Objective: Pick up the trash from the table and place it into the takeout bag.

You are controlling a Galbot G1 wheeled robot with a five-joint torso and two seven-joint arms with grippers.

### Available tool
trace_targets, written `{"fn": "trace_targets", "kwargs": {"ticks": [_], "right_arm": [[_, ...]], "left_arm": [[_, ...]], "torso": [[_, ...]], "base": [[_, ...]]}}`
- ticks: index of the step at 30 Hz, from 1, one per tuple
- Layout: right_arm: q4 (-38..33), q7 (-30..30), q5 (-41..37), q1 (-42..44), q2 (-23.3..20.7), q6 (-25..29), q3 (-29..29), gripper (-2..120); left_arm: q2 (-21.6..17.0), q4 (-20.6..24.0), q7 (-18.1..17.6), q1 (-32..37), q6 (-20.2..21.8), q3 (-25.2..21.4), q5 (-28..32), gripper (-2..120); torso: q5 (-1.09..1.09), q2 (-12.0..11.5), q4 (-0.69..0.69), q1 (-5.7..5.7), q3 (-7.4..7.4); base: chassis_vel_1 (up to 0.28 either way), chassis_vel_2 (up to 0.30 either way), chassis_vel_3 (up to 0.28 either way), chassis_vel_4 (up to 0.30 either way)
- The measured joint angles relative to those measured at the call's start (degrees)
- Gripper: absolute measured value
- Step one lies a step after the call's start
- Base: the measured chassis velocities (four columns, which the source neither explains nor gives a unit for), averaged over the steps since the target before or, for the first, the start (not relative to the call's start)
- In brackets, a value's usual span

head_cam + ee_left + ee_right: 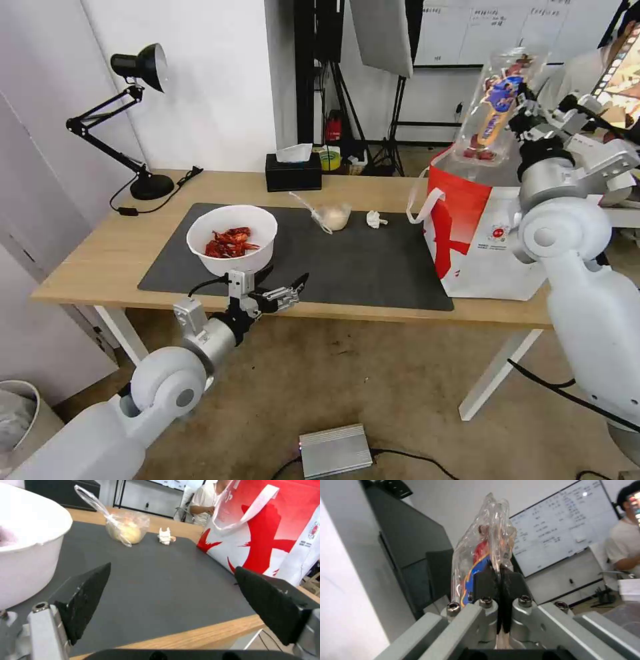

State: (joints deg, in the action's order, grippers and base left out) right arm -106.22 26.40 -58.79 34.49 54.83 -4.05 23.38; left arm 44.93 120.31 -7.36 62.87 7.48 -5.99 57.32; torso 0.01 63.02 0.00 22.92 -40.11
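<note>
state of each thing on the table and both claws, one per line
plastic tray: closed, held above the takeout bag
right claw: shut on it
left claw: open, empty
bowl: upright, shells inside
cup: on the mat
tissue: crumpled

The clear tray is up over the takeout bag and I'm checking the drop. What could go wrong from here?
The right gripper pinches the clear hinged tray only at one edge, so it may slip or spill red bits. The takeout bag could tip if the tray catches its rim. The open left gripper sits close beside the white bowl and might nudge it.
</note>
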Motion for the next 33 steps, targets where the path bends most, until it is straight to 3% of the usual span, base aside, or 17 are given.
{"fn": "trace_targets", "kwargs": {"ticks": [13,33], "right_arm": [[3.69,2.07,-1.29,2.31,1.18,0.18,3.69,0],[2.67,5.63,-6.34,5.2,2.35,-0.29,6.15,0]], "left_arm": [[-0.84,0.27,-0.06,-0.6,-0.14,0.25,0.49,100],[-1.3,0.73,-0.07,-0.32,-0.33,0.11,0.49,100]], "torso": [[0.0,0.0,0.0,0.0,0.0],[-0.01,0.01,0.0,0.0,0.01]], "base": [[0.0,0.0,0.0,0.0],[0.0,0.0,0.0,0.0]]}}
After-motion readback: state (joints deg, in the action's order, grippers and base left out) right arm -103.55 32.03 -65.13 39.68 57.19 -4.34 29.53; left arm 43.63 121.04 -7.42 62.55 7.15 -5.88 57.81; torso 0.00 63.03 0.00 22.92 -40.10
